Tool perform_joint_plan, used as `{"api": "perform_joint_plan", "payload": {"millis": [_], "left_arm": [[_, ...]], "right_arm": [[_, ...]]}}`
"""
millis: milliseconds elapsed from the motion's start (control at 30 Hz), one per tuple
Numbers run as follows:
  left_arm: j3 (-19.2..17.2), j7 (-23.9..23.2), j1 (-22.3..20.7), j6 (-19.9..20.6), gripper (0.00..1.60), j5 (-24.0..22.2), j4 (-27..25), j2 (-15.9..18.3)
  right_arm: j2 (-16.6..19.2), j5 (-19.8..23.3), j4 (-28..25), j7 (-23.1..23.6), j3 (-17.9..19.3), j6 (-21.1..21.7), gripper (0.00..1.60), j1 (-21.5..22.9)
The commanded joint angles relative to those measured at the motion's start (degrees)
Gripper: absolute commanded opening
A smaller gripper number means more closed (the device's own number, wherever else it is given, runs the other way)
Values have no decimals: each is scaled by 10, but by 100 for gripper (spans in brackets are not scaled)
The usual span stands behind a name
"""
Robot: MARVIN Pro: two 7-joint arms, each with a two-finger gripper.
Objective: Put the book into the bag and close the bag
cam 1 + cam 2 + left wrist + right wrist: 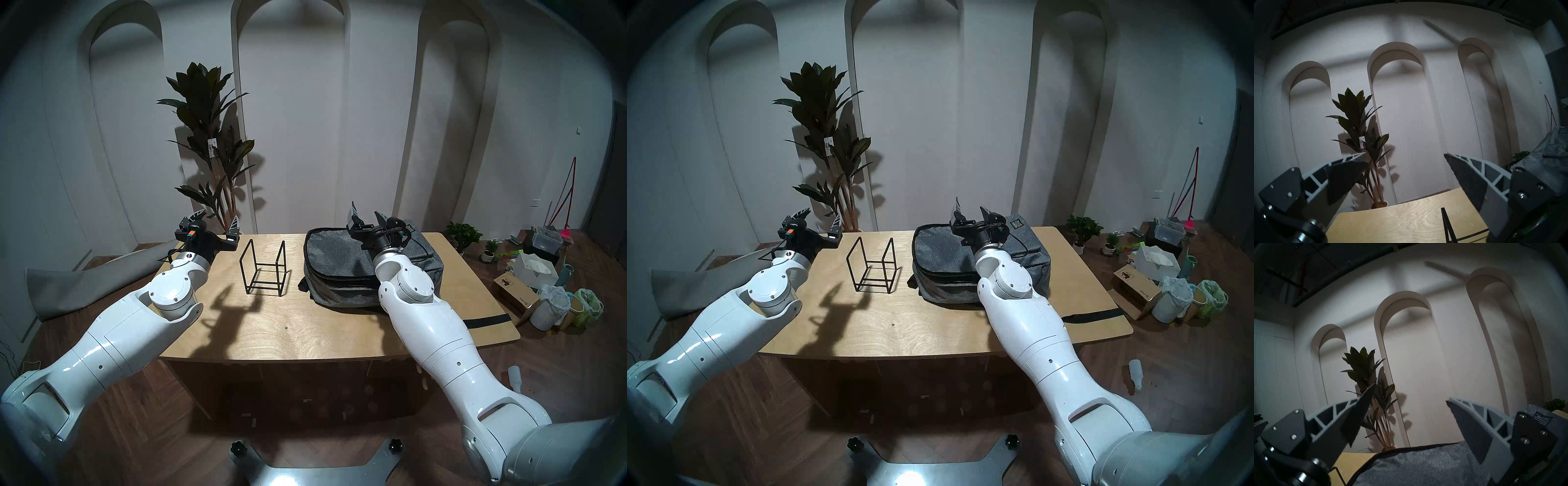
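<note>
Both claws hang spread w/ nothing between the fingers. Left gripper [217, 220] sits at approx 9 o'clock of the table [305, 325], over its far-left corner, tips aimed slightly up twd the back wall. In the left wrist view [1405, 157] the two fingers stand wide apart, the potted plant [1362, 135] behind the left fingertip at 11 o'clock, w/ bare tabletop [1407, 224] below. Right gripper [368, 213] hovers above the far part of the bag [336, 258], also tilted up a bit; right wrist view [1410, 395] shows its fingers parted, grey bag fabric [1423, 470] right under them, zip edge curving at 6 o'clock.

Bag: heather-grey backpack lying flat on the right half of the table, approx 2 o'clock from table centre, flap down over the body, black zip lines running along the near side. A black strap [488, 320] trails off twd the table's right edge at 4 o'clock. Small dark label [1015, 224] on the far-right top of the bag.

Book: can't see it in any view.

Black wire-frame stand [264, 268] stands upright btwn the left gripper and the bag, apart from both, at approx 11 o'clock of table centre. Nothing sits in it. Boxes & bins [536, 281] clutter the floor at 3 o'clock.
</note>
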Motion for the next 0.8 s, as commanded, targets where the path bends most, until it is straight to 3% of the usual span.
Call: {"api": "perform_joint_plan", "payload": {"millis": [0,167,500,533,600,700,767], "left_arm": [[-17,-4,-17,0,160,-12,-3,5],[-25,-11,-12,7,160,-44,-4,3],[-24,-16,-14,10,160,-56,-5,6],[-24,-23,-13,12,160,-65,-6,7],[-23,-23,-12,16,160,-66,-6,8],[-22,-17,-12,25,160,-70,-8,7],[-19,-15,-13,33,160,-66,-9,9]], "right_arm": [[-25,-3,17,16,0,-68,160,18],[-29,-16,18,3,-3,-74,160,18],[-35,-25,8,-15,-2,-72,160,12],[-34,-5,0,-11,1,-45,160,9],[-30,-9,-9,-20,-1,-24,160,6],[-24,-65,-24,-66,-17,-17,160,3],[-24,-69,-30,-73,-21,-10,160,2]]}}
